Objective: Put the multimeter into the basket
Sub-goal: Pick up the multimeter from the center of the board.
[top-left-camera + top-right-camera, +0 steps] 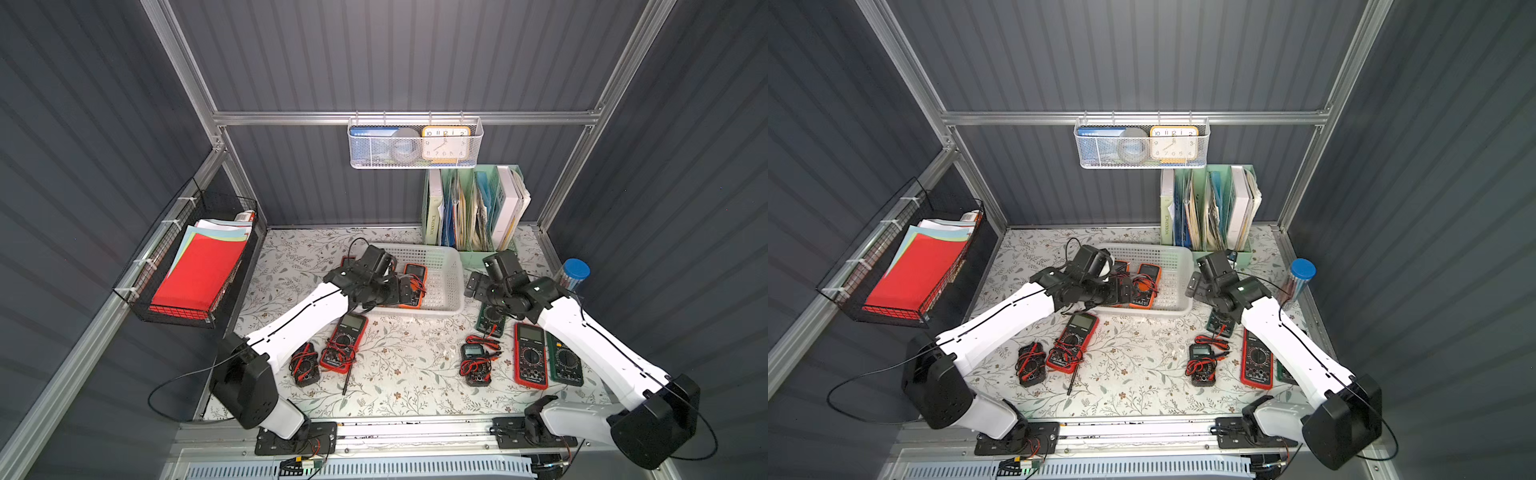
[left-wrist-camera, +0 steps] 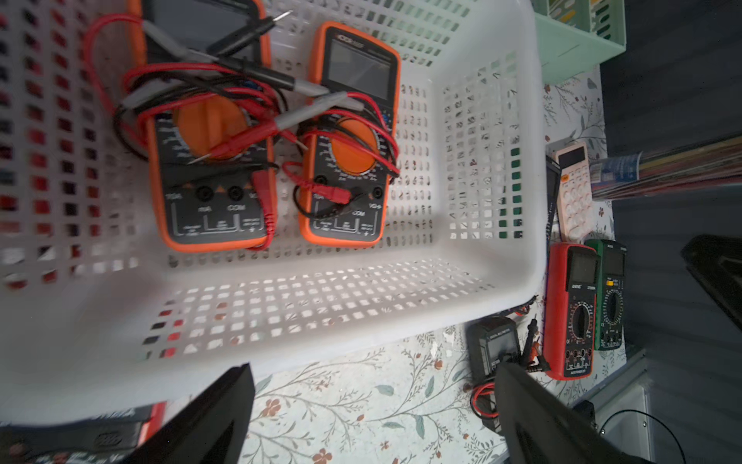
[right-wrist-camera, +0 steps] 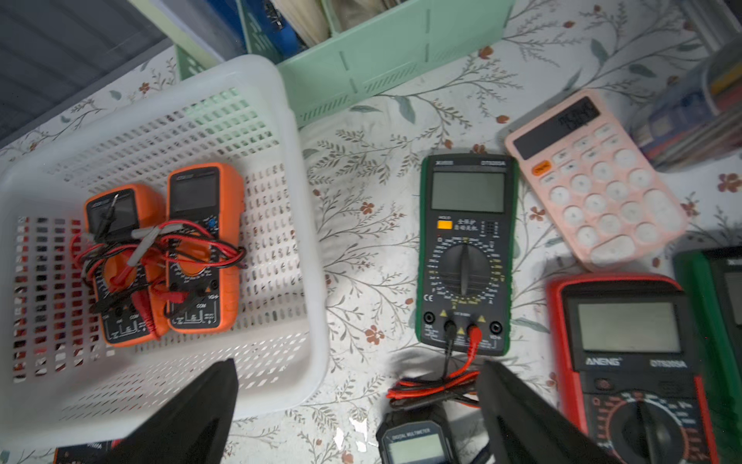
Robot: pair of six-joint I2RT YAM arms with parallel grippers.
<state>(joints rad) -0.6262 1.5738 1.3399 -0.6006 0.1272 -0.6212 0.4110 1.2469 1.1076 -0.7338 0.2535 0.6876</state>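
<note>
Floral-covered bench (image 1: 407, 374) inside a grey corrugated booth; white perforated basket (image 1: 457, 286) sat at rear centre. Count: two orange multimeters (image 2: 208, 160) lay side by side, face up, in the basket, leads tangled over them; on the bench outside it, three red multimeters (image 1: 345, 340), two green multimeters (image 1: 564, 359), two small black multimeters (image 1: 304, 365); one pink calculator (image 3: 594, 180). Left pincer (image 2: 373, 367) hovered over the basket's near-left part, jaws spread wide, nothing held; right pincer (image 3: 357, 363) hovered just right of the basket near one green unit, likewise wide apart and empty.
</note>
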